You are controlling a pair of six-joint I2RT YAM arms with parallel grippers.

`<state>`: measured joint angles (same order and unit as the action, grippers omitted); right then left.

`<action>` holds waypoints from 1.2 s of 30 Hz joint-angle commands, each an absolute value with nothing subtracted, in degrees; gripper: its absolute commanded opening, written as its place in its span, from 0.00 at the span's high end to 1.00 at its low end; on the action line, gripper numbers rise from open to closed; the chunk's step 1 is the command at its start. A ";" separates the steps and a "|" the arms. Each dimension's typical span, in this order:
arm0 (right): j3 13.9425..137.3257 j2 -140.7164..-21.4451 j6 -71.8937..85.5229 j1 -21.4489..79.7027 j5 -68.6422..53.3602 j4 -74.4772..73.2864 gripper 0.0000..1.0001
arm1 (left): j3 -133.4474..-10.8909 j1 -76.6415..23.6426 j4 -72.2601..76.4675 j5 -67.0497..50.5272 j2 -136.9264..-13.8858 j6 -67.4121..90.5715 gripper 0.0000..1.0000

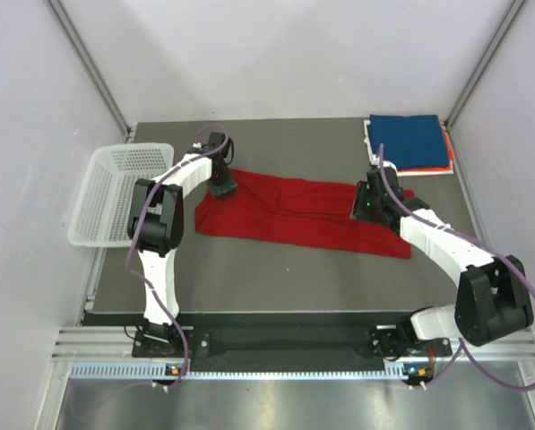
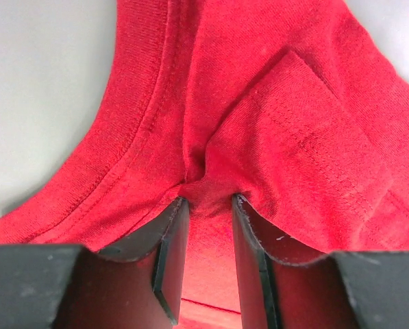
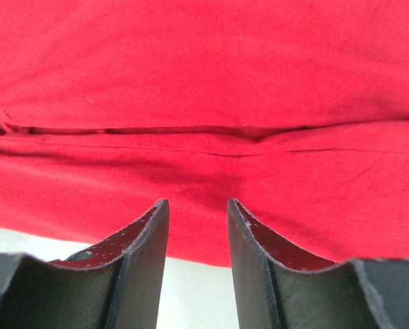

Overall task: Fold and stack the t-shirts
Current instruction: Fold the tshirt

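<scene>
A large red t-shirt [image 1: 294, 215] lies on the dark table as a long band folded lengthwise, running from left to right. My left gripper [image 1: 222, 186] stands over its left end near the collar [image 2: 132, 137]. Its jaws are open, with a small pucker of red cloth [image 2: 205, 179] at the tips [image 2: 205, 199]. My right gripper [image 1: 367, 204] is open over the right end, its tips [image 3: 197, 202] above the middle of the shirt's width, nothing between them. A folded dark blue t-shirt [image 1: 410, 139] tops a stack at the back right, over an orange one [image 1: 428, 168] and a white one [image 1: 368, 134].
A white mesh basket [image 1: 115, 193] hangs over the table's left edge, close to the left arm. Slanted metal posts rise at both back corners. Bare dark table [image 1: 285, 278] lies between the red shirt and the arm bases.
</scene>
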<state>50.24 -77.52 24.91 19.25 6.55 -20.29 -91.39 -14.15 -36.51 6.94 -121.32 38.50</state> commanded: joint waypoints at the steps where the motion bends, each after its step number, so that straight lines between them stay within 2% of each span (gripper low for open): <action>1: 50.80 -74.79 25.93 19.07 9.23 -19.78 0.60 | -94.91 -12.75 -34.54 11.24 -128.32 35.17 0.63; 4: 51.68 -75.93 26.54 19.07 8.70 -19.51 0.59 | -99.22 -11.96 -33.75 11.70 -130.51 33.93 0.62; 7: 53.17 -78.82 26.20 19.16 8.44 -19.25 0.59 | -105.10 -10.81 -32.17 6.87 -134.29 33.14 0.62; 10: 59.99 -84.34 23.30 18.72 14.82 -21.96 0.56 | -113.45 -10.46 -32.70 3.79 -138.68 32.00 0.62; 16: 70.83 -94.11 19.26 18.28 12.32 -26.54 0.55 | -124.18 -8.97 -31.64 -3.50 -140.72 31.38 0.60; 19: 72.33 -98.24 16.36 17.93 9.42 -25.75 0.52 | -122.44 -8.61 -31.20 -3.08 -135.11 30.50 0.58; 26: 74.89 -108.19 16.43 16.17 6.58 -28.48 0.53 | -104.28 -8.79 -25.67 -4.74 -124.02 33.39 0.56; 30: 71.55 -107.84 16.79 15.82 8.09 -26.55 0.53 | -98.71 -9.14 -22.77 -7.29 -124.79 34.54 0.56; 36: 64.17 -103.20 19.94 15.82 8.88 -25.66 0.54 | -99.31 -8.97 -25.40 -4.93 -129.19 32.96 0.56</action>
